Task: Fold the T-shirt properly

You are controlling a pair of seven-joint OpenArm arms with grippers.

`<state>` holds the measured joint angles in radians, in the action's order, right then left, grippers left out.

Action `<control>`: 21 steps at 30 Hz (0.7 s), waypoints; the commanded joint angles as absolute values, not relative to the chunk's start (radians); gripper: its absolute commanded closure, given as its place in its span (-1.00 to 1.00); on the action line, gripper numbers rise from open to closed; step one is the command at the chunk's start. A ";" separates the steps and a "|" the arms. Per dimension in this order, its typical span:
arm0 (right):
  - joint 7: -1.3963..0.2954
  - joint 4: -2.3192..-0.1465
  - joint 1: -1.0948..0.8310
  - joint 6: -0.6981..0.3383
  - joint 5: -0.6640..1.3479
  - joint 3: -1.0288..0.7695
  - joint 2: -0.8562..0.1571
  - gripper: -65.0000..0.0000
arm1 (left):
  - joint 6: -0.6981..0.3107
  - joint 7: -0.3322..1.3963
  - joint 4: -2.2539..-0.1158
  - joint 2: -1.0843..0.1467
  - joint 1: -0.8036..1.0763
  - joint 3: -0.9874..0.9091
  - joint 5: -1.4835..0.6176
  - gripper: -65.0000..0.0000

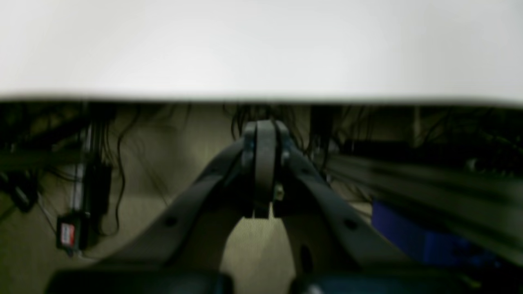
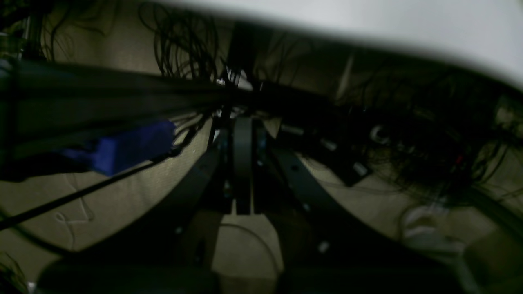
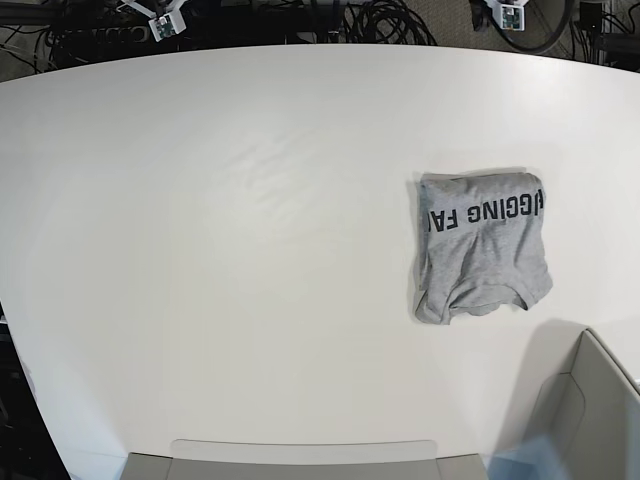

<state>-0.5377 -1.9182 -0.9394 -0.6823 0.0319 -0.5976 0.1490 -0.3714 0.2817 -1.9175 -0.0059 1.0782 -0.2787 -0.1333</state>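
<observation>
Seen moving above table height, beyond the table edge: the left gripper (image 1: 264,171), black curved plastic fingers pressed flat together with nothing between them, pointed at tan carpet and dark hanging cables, with the top of the white table (image 1: 261,49) above the fingertips in the picture and a blue box-shaped object (image 1: 412,232) low to one side. Likewise moving: the right gripper (image 2: 243,163), matte black fingers closed pad to pad and empty, aimed at the same floor clutter, a second glimpse of blue off to its other side and a band of white tabletop at the top of the picture. Both arms off the work surface, each one showing only as a small white part at the top edge of the base view. Well away from both pincers, up on the smooth matte tabletop: the heather-grey short-sleeved cotton T-shirt (image 3: 482,245), lying as a compact, roughly rectangular bundle toward the side of the arm with the left wrist camera. Soft, slightly lumpy knit, edges not quite square, black block capitals running along the far band of the bundle, a rounded hem or neckline curve showing on the near edge, one near corner sagging outward. Judged folded already, though loosely, and set down clear of the grey cardboard-like bins (image 3: 590,410) at the table's near edge. Faint creases visible in the white covering toward the middle.
</observation>
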 commanded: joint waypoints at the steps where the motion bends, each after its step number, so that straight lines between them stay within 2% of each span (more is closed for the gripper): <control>1: -0.484 -1.899 -0.957 -0.698 0.050 -0.613 0.148 1.00 | -0.371 0.222 -1.902 0.004 1.095 -0.289 -0.134 1.00; 8: -0.289 -1.620 -0.909 -0.698 0.002 -0.688 0.139 1.00 | -0.371 0.024 -1.606 0.010 1.107 -0.280 -0.134 1.00; 15: -0.090 -1.268 -0.722 -0.698 -0.214 -0.796 0.134 1.00 | -0.371 -0.077 -1.205 -0.001 0.923 -0.278 -0.131 1.00; 18: -0.015 -1.124 -0.628 -0.698 -0.320 -0.885 0.133 1.00 | -0.371 -0.081 -1.023 -0.030 0.822 -0.278 -0.107 1.00; 21: 0.081 -0.997 -0.532 -0.698 -0.438 -0.997 0.127 1.00 | -0.371 -0.156 -0.819 -0.036 0.720 -0.288 -0.071 1.00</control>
